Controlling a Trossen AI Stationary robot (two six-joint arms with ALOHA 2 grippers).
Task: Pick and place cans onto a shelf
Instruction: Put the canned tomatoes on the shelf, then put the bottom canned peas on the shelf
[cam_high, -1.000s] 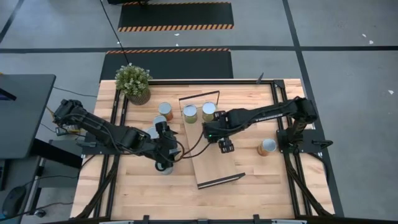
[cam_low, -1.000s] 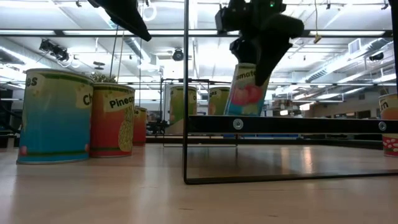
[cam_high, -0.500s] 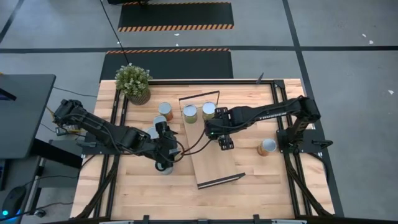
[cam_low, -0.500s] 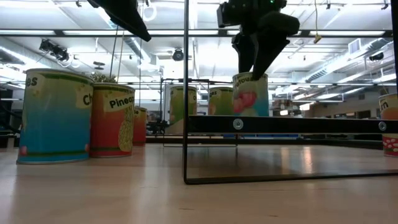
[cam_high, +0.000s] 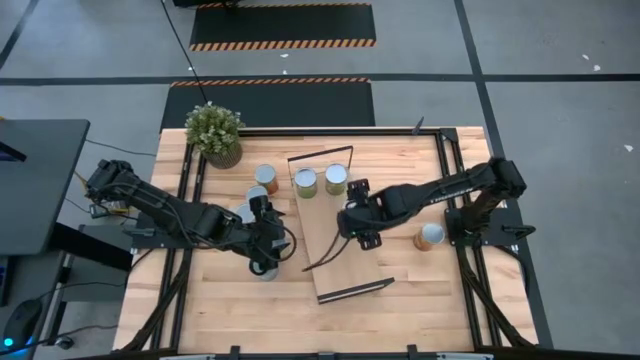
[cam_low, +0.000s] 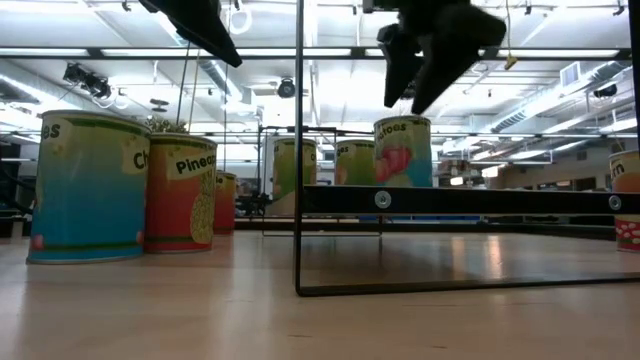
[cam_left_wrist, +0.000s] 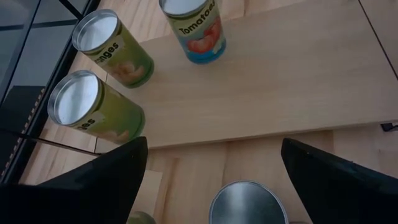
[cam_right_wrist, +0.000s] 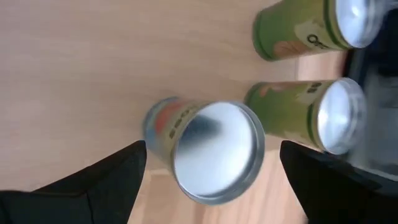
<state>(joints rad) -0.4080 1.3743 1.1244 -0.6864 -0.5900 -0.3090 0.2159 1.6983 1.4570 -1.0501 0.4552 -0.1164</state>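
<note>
Tomato can (cam_right_wrist: 205, 152) upright on shelf (cam_high: 340, 255), label readable in low and left wrist views; right gripper (cam_low: 425, 75) open above it.

A: Right gripper (cam_high: 357, 226) hangs over the middle of the table, fingers (cam_low: 437, 68) spread wide, nothing between them, arm stretched in from the right edge.

B: And the left gripper (cam_high: 266, 252) hovers out front, jaws gaping too, elbow folded back leftward.
</note>
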